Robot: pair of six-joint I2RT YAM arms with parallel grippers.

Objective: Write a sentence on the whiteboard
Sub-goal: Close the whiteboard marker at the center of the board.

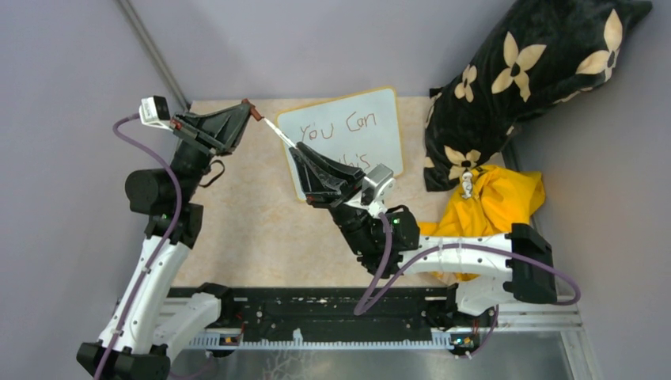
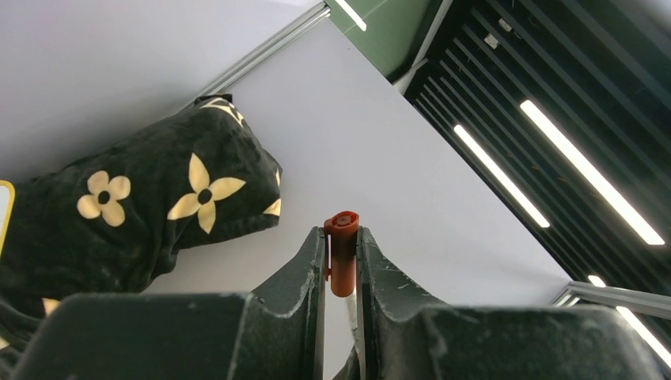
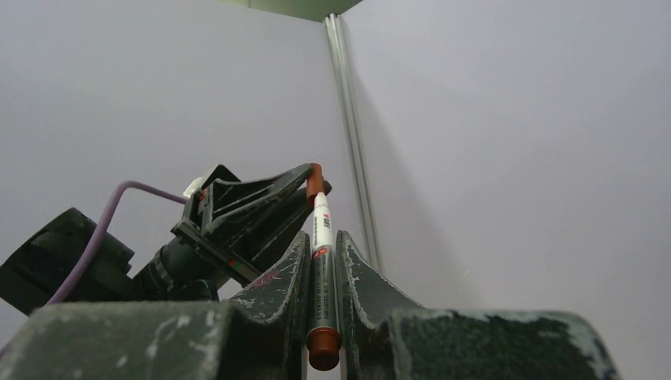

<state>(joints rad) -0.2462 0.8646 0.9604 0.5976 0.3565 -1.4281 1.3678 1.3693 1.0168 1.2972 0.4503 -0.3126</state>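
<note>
The whiteboard, white with a thin yellow frame, lies at the back of the table. The sentence reads "You Can" on top. My right arm hides most of a second line below it. Above the board's left edge, my right gripper is shut on a white marker pointing up-left. My left gripper is shut on the marker's red-brown cap. The marker's front end meets the cap's mouth. Whether it is seated inside, I cannot tell.
A black pillow with cream flowers leans at the back right. A crumpled yellow cloth lies below it, next to my right arm. Grey walls enclose the beige tabletop, with a metal corner post behind my left gripper.
</note>
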